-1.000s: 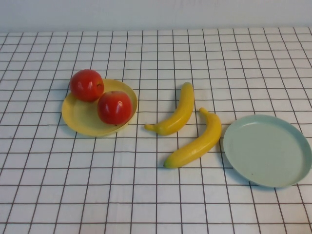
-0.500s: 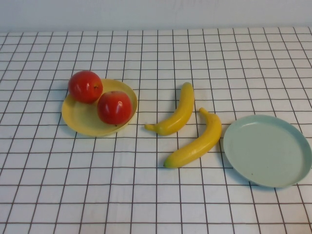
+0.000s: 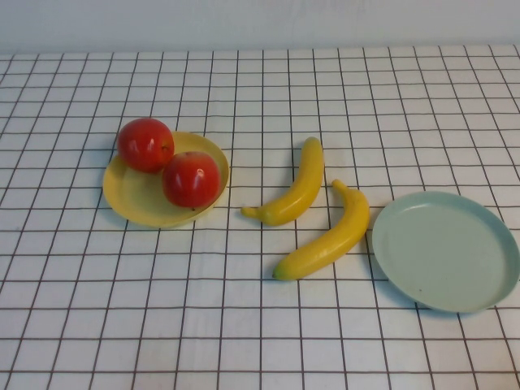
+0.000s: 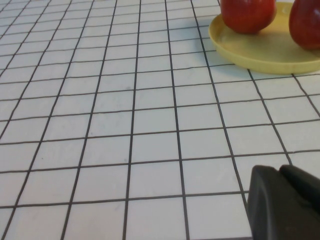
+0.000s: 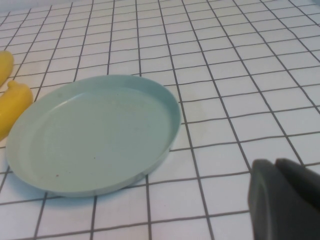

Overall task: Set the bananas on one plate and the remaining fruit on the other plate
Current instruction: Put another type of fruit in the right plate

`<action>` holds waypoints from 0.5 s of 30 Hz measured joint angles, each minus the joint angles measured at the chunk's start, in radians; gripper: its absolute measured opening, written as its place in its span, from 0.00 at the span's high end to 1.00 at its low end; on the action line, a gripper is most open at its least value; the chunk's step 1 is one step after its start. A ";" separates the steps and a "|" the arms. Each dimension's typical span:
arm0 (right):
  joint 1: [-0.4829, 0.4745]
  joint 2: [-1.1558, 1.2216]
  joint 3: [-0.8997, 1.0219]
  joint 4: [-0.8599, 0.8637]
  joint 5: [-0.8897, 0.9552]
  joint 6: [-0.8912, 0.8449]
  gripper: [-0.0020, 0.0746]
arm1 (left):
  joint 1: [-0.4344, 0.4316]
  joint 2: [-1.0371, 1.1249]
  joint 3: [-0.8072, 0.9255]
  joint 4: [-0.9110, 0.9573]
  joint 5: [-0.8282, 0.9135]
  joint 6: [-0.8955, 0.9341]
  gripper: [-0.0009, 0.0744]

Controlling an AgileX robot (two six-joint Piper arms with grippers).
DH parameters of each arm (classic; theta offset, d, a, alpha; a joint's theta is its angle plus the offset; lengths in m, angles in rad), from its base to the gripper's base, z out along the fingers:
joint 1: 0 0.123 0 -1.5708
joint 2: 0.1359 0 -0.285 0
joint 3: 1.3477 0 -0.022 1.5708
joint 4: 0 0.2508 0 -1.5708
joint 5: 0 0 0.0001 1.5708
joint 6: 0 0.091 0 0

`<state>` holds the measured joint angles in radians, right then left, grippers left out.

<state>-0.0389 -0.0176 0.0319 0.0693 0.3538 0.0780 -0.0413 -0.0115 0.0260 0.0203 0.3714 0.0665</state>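
Nearest to the robot, the two claws are low over the worktop (image 3: 244,341) and out of the high view; the left claw (image 4: 287,200) shows only as a dark tip in its wrist view, closed and holding nothing, above bare grid cloth a little before the yellow plate (image 4: 260,52); the right claw (image 5: 285,200) is the same, closed and empty, just beside the near rim of the pale blue-green plate (image 5: 95,135).

What can go wrong, in my judgement: the bananas are glossy and curved, so a closed claw must first open wide, otherwise it will only push the fruit along the cloth; a grip taken near a tip may let the banana turn or slip out.

The nearer banana (image 3: 325,240) lies just beside the blue-green plate, so a descending claw could strike the rim and tip or shift the plate; the farther banana (image 3: 292,193) lies close to the first, and lifting one may drag the other.

Farther on the left, the two red apples (image 3: 191,179) are on the yellow plate, with a small gap between them; the rear apple (image 3: 145,143) sits over the far rim, and it could roll off if the plate is bumped.

So the apple half looks done; both bananas are not yet on their plate.
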 joint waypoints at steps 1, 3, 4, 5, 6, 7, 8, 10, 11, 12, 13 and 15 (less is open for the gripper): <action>0.000 0.000 0.000 0.000 0.000 0.000 1.00 | 0.000 0.000 0.000 0.000 0.000 0.000 0.99; 0.000 0.000 0.000 0.000 0.000 0.000 1.00 | 0.000 0.000 0.000 0.000 0.000 0.000 0.99; 0.000 0.000 0.000 0.000 0.000 0.000 1.00 | 0.000 0.000 0.000 0.000 0.000 0.000 0.99; 0.000 0.000 0.000 0.000 0.000 0.000 1.00 | 0.000 0.000 0.000 0.000 0.000 0.000 0.99; 0.000 0.000 0.000 0.002 0.000 0.000 1.00 | 0.000 0.000 0.000 0.000 0.000 0.000 0.99; 0.000 0.000 0.000 0.008 0.000 0.000 1.00 | 0.000 0.000 0.000 0.000 0.000 0.000 0.99; 0.000 0.000 0.000 0.021 -0.003 0.000 1.00 | 0.000 0.000 0.000 0.000 0.000 0.000 0.99; 0.000 0.000 0.000 0.060 -0.012 0.000 1.00 | 0.000 0.000 0.000 0.000 0.001 0.000 0.99; 0.004 0.000 -0.013 0.072 -0.003 0.000 1.00 | 0.000 0.000 0.000 0.000 0.001 0.000 0.99; 0.009 0.000 -0.044 0.079 0.022 0.000 1.00 | 0.000 0.000 0.000 0.000 0.001 0.000 0.99; 0.015 0.000 -0.092 0.083 0.049 0.000 1.00 | 0.000 0.000 0.000 0.000 0.001 0.000 0.99; 0.025 0.000 -0.227 0.089 0.142 0.000 1.00 | 0.000 0.000 0.000 0.000 0.001 0.000 0.99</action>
<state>-0.0137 -0.0176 -0.1946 0.1586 0.4960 0.0780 -0.0413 -0.0115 0.0260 0.0203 0.3723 0.0665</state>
